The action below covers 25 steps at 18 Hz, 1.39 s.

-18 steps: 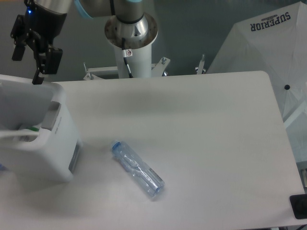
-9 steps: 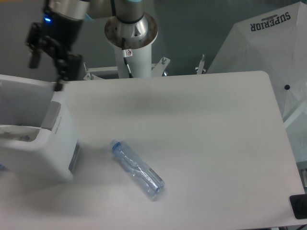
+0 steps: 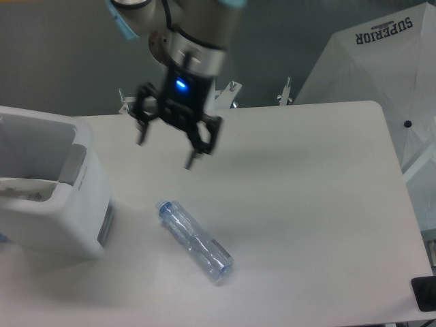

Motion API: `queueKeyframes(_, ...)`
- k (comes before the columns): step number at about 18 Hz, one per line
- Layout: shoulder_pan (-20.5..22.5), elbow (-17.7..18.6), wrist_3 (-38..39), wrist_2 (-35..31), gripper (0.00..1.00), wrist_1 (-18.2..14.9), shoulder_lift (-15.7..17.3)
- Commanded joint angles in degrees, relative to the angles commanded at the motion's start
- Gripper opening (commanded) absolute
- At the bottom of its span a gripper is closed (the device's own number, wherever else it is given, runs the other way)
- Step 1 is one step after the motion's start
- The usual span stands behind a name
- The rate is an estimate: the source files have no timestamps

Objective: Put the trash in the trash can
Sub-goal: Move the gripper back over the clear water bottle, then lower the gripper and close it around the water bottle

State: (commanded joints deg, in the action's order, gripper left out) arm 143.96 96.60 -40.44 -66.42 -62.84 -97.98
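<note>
Jaws spread wide, holding nothing, fingers slim, black and pointing down; gripper (image 3: 165, 154) hanging above the table (image 3: 306, 204), up and a little left of the bottle (image 3: 195, 240), well apart from it; black boxy body, blue light glowing on the wrist, silver and grey arm (image 3: 180, 27) rising out of the top edge

Bottle lying on its side on the table, tilted from upper left to lower right; clear thin plastic, ribbed and somewhat crumpled, bluish at both ends, cap end toward the upper left; near the bin (image 3: 51, 191) but not touching it

Bin at the left edge, white, boxy, rounded corners, thick smooth plastic walls, grey panel on the inside of the right wall and another grey patch low on its right side; open at the top, something pale and crumpled just inside the near wall, too indistinct to name

Table white, matte, smooth, rounded at the far right corner; white fabric (image 3: 381, 75) with black lettering beyond it on the right, stretched in flat panels like an umbrella; white post (image 3: 197, 92) with a metal bracket behind the gripper at the far edge
</note>
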Motion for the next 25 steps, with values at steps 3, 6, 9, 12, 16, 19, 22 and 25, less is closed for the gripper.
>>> queueKeyframes(3,-0.3,-3.8,5.7,-3.0,1.00,-0.3,-5.8)
queueKeyframes(6,-0.5,-8.1,11.1,-3.3,1.00,-0.5,-10.6)
queueKeyframes(9,-1.6,-12.0,16.1,-4.8,1.00,-1.2,-15.1)
queueKeyframes(12,-3.8,-16.4,19.9,-9.1,1.00,-5.7,-19.9)
queueKeyframes(16,-5.6,-19.4,23.7,-12.2,1.00,-8.5,-24.0)
queueKeyframes(19,-7.0,-21.2,27.6,-15.4,1.00,-10.9,-27.2)
queueKeyframes(22,-7.6,-23.1,30.4,-16.2,1.00,-14.4,-29.2)
queueKeyframes(25,-8.1,-23.2,32.3,-16.5,1.00,-14.6,-30.0)
